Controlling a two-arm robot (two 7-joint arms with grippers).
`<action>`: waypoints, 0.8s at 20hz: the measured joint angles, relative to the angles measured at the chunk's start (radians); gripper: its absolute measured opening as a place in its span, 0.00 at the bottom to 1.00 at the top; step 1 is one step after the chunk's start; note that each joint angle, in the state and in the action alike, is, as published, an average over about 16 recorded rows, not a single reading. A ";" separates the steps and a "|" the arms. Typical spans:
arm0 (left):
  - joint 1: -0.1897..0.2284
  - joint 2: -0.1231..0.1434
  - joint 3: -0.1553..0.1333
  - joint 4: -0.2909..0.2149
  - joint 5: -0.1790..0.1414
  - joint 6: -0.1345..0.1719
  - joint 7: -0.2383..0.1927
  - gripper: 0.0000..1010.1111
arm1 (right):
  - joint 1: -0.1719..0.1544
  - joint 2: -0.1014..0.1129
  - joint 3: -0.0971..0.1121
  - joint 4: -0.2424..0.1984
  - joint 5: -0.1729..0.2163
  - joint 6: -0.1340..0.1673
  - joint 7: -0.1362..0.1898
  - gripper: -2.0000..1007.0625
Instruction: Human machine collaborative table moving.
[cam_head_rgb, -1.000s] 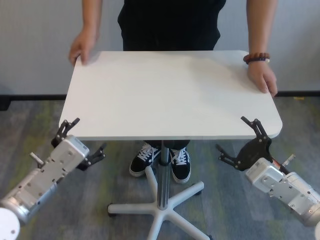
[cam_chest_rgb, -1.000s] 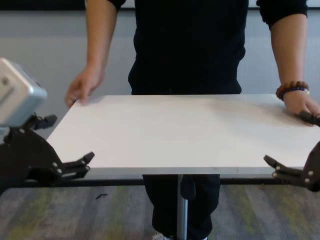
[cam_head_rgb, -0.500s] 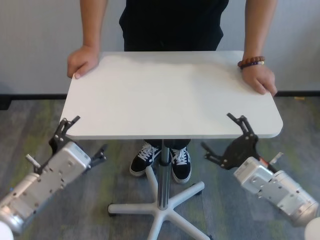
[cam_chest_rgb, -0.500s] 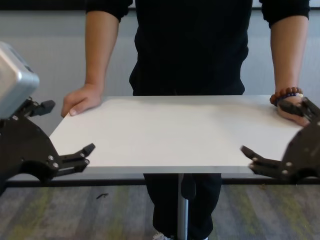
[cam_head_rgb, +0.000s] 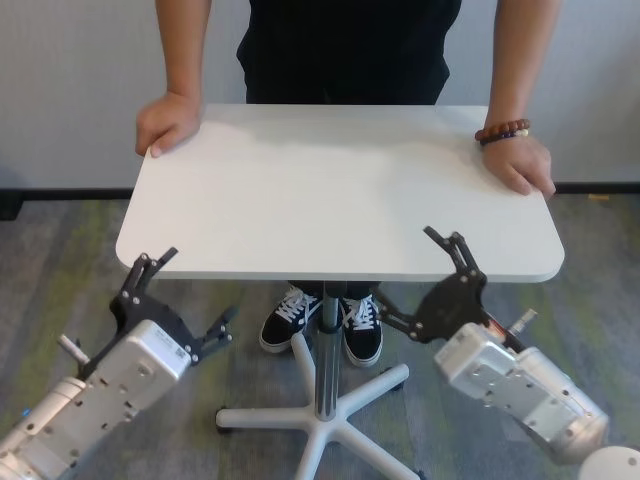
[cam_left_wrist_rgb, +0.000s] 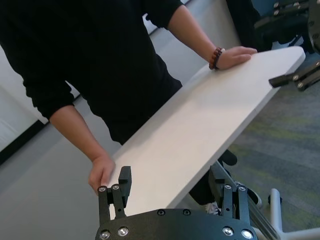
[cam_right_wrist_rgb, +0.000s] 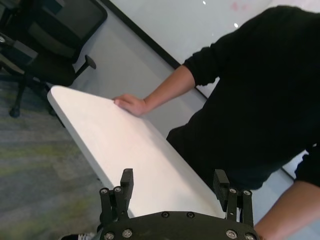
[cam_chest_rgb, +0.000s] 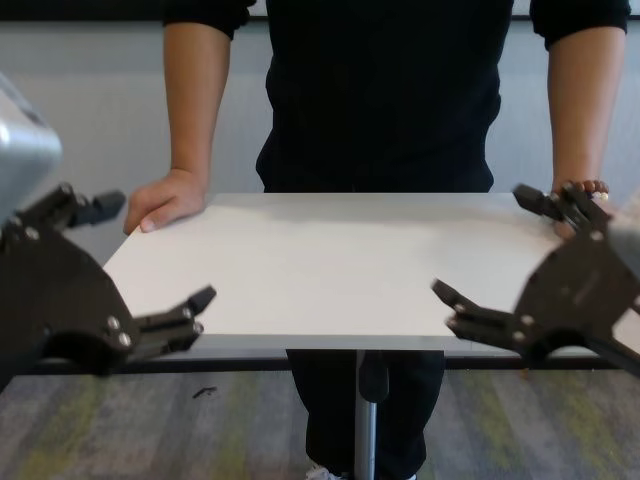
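You have the table (cam_head_rgb: 340, 190) straight ahead of you, between the robot and the human (cam_head_rgb: 345, 45). Its white top lies level, with the long axis running across the view from the robot's left to its right; the short axis points from you toward the human. The pole (cam_head_rgb: 326, 345) drops from under the middle of the top to a white star base (cam_head_rgb: 320, 425) on the carpet.

The human stands at the far long edge. One hand (cam_head_rgb: 168, 122) grips the far corner on your left. The other hand (cam_head_rgb: 518, 165), with a beaded bracelet (cam_head_rgb: 502, 131) at the wrist, rests on the top near the far corner on your right.

Your left gripper (cam_head_rgb: 172, 302) sits just beside the near left corner, a little below the near edge. Its jaws are spread wide and hold nothing. The left wrist view shows both fingers (cam_left_wrist_rgb: 121, 184) apart, with the top's edge between them farther off.

Your right gripper (cam_head_rgb: 425, 282) is at the near edge, right of the pole. Its jaws are also spread wide: the upper finger (cam_head_rgb: 448, 245) shows above the top, the lower one below the edge. You cannot tell whether either touches the top.
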 joint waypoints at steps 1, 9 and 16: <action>0.006 0.000 -0.002 -0.012 0.001 -0.001 0.000 0.99 | 0.000 -0.004 -0.001 -0.009 -0.007 0.004 0.000 0.99; -0.013 -0.005 -0.015 -0.080 0.018 0.003 -0.003 0.99 | 0.029 -0.019 -0.004 -0.070 -0.084 0.043 0.012 0.99; -0.074 -0.018 -0.002 -0.087 0.039 0.017 -0.009 0.99 | 0.077 -0.019 -0.009 -0.088 -0.148 0.076 0.021 0.99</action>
